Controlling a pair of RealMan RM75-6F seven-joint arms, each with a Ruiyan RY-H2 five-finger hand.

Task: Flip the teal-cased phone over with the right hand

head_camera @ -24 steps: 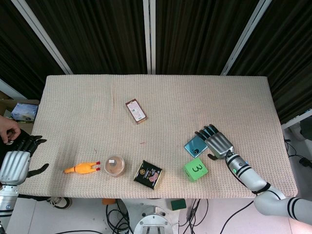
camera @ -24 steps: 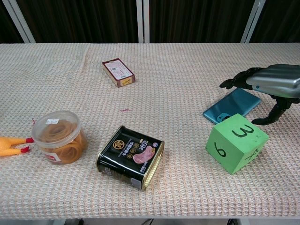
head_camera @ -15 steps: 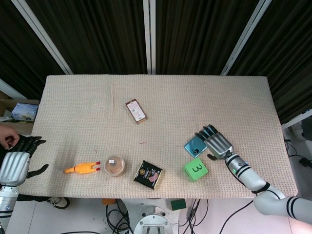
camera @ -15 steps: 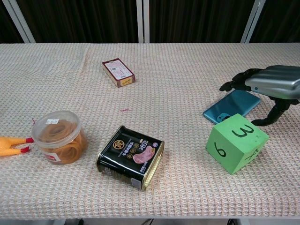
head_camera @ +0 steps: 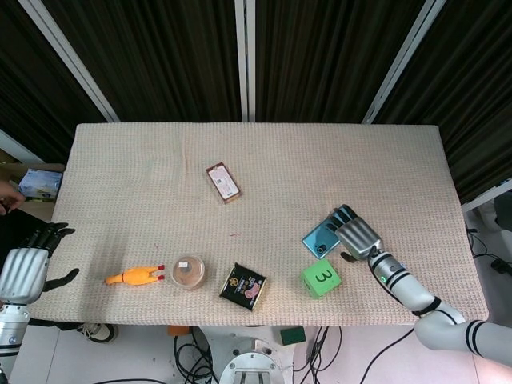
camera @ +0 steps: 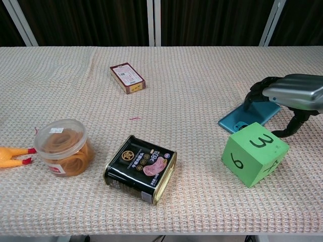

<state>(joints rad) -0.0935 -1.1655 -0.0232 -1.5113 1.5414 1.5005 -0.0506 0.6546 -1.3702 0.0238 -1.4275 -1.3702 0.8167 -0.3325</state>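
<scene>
The teal-cased phone (head_camera: pixel 319 238) (camera: pixel 248 115) lies flat on the woven tablecloth, right of centre. My right hand (head_camera: pixel 358 236) (camera: pixel 294 91) hovers over the phone's right end. Its fingers (camera: pixel 257 91) curl down onto the phone's far edge, and the thumb (camera: pixel 290 128) hangs apart on the near side. The phone is not lifted. My left hand (head_camera: pixel 24 272) rests off the table's left edge, holding nothing with its fingers apart; the chest view does not show it.
A green cube marked 3 (head_camera: pixel 321 280) (camera: pixel 255 154) sits just in front of the phone. A black tin (head_camera: pixel 243 286), a plastic jar (head_camera: pixel 188 272) and a rubber chicken (head_camera: pixel 134 277) line the front. A small red-brown box (head_camera: pixel 223 182) lies mid-table.
My right hand's fingers have curled down from stretched out onto the phone's far edge. The phone has not moved. A person's hand at the far left has drawn back.
</scene>
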